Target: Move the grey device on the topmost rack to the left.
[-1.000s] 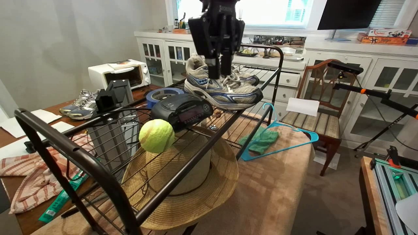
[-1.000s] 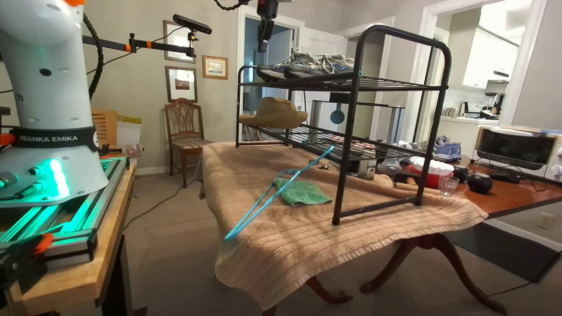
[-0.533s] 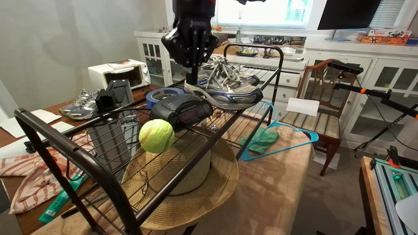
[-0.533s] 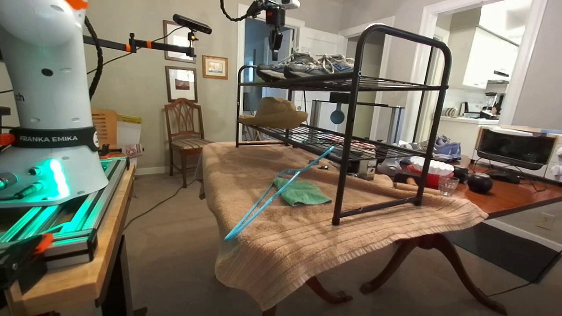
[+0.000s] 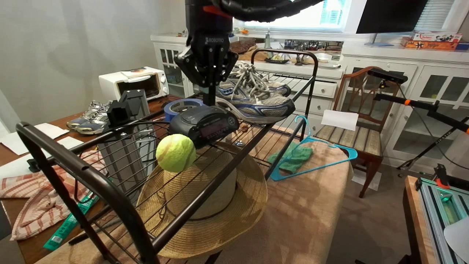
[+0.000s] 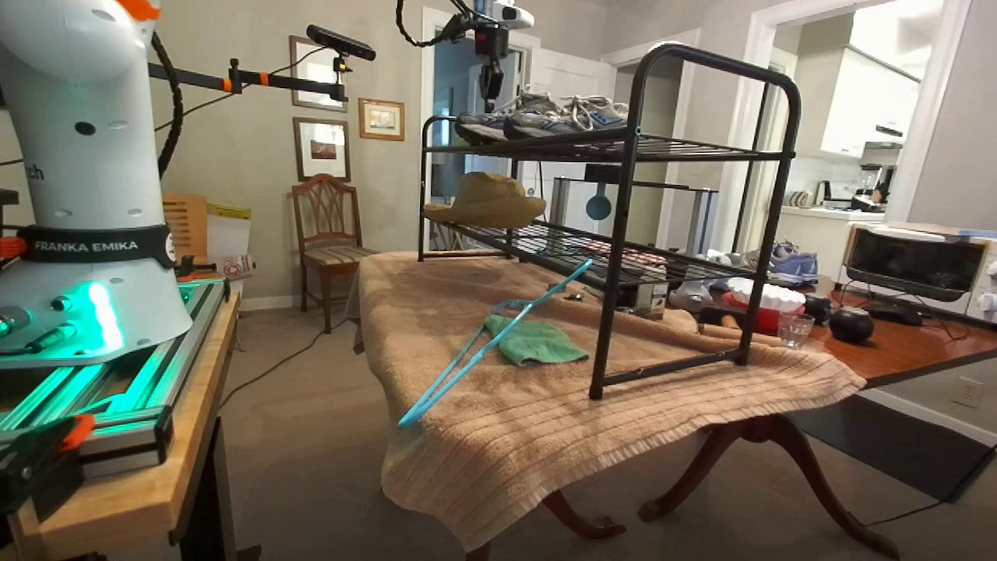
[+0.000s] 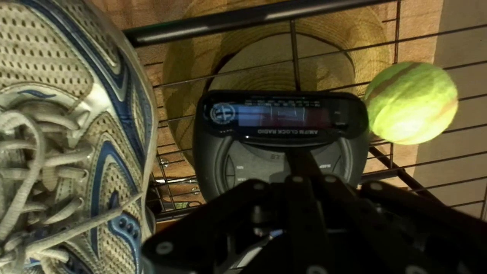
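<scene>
The grey device is a dark grey domed clock radio [image 5: 203, 124] on the black wire topmost rack [image 5: 216, 184]. It lies between a tennis ball [image 5: 176, 153] and a pair of grey-white sneakers [image 5: 260, 106]. In the wrist view the device [image 7: 281, 118] fills the middle, with its display facing the rack's rail [image 7: 243, 19]. My gripper [image 5: 209, 103] is shut and empty, pointing down at the device's top, on the side away from the display. Whether the fingertips touch it I cannot tell. In an exterior view my gripper [image 6: 490, 103] is beside the sneakers [image 6: 545, 118]; the device is hidden there.
The ball [image 7: 412, 102] sits close beside the device in the wrist view, and a sneaker [image 7: 76, 133] stands on the opposite side. A blue tape roll [image 5: 171, 113] shows behind the device. A straw hat [image 5: 205, 238] lies on the shelf below. Raised end frames [image 5: 110, 198] bound the rack.
My gripper has moved left from in front of the sneakers and then down to the device, and it has turned. The device, ball and sneakers have not moved.
</scene>
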